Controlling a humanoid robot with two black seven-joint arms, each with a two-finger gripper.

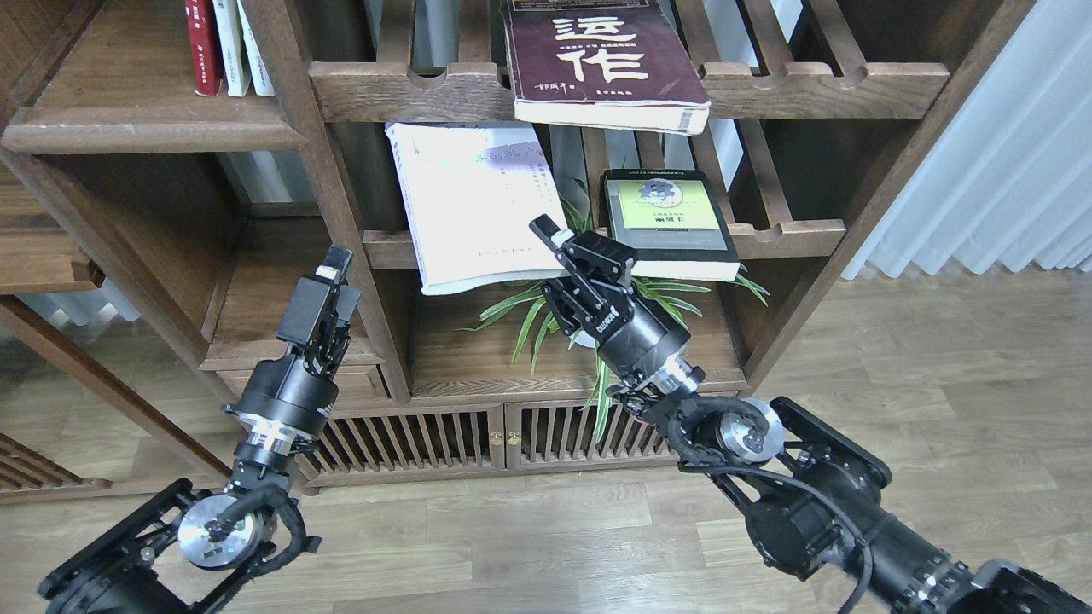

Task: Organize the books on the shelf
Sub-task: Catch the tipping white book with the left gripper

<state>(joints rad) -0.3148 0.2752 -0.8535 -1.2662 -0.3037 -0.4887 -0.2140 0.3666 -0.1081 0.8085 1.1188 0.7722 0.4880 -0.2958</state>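
Note:
My right gripper (556, 247) is shut on the lower right corner of the thin pale paperback (469, 205). It holds the book tilted in the air, in front of the lower slatted rack (768, 234). The grey-black book with a yellow-green panel (670, 223) lies flat on that rack. The thick maroon book with white characters (601, 60) lies on the upper rack and overhangs its front rail. The solid plank shelf (153, 135) is at the upper left. My left gripper (328, 277) points up below that shelf and holds nothing; its fingers read as one dark block.
A red book and two white ones (226, 47) stand upright on the plank shelf. A potted green plant (563, 311) sits under the racks, right behind my right wrist. Below is a cabinet with slatted doors (503, 435). A pale curtain (1007, 162) hangs at the right.

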